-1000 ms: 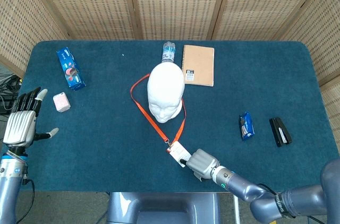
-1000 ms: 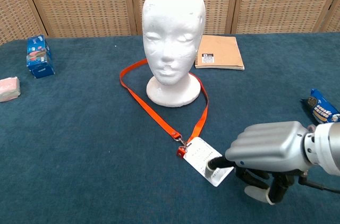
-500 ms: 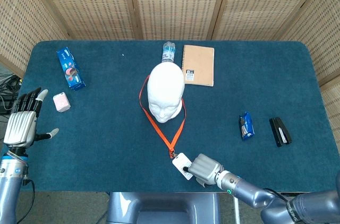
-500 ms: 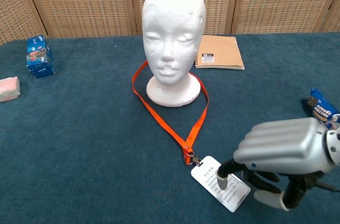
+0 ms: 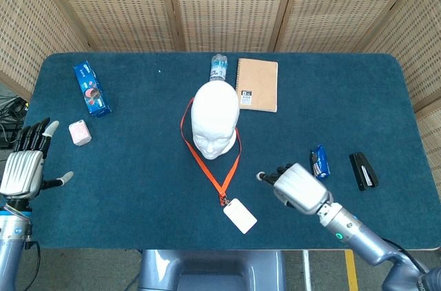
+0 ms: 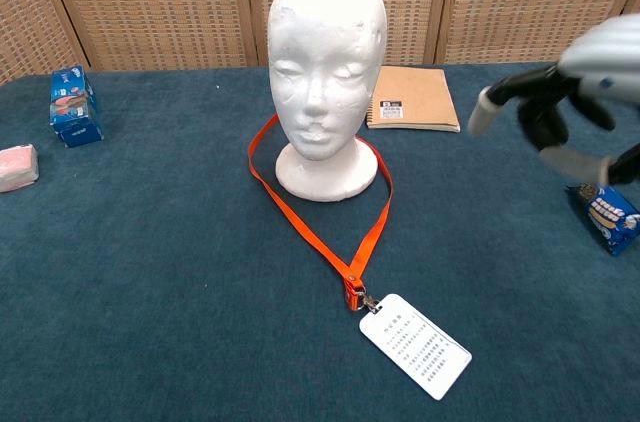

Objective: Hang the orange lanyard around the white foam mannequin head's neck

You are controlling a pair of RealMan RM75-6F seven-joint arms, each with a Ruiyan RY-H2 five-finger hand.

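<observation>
The white foam mannequin head (image 5: 215,120) (image 6: 327,42) stands upright mid-table. The orange lanyard (image 5: 230,168) (image 6: 372,239) loops around the base of its neck and runs forward along the cloth. Its white badge card (image 5: 240,215) (image 6: 414,344) lies flat near the front edge, held by nothing. My right hand (image 5: 295,187) (image 6: 560,102) hovers to the right of the card, raised, fingers apart and empty. My left hand (image 5: 26,162) stays at the table's left edge, open and empty; the chest view does not show it.
A tan notebook (image 5: 258,85) (image 6: 414,99) and a bottle (image 5: 218,66) lie behind the mannequin head. A blue packet (image 5: 91,88) (image 6: 73,104) and a pink block (image 5: 80,132) (image 6: 17,166) sit at left. A blue snack wrapper (image 5: 319,163) (image 6: 610,213) and black stapler (image 5: 362,171) lie at right.
My right hand let go of the badge card, lifted and moved up and to the right, fingers spreading. The card stays flat on the cloth. The left hand stayed at about the same height.
</observation>
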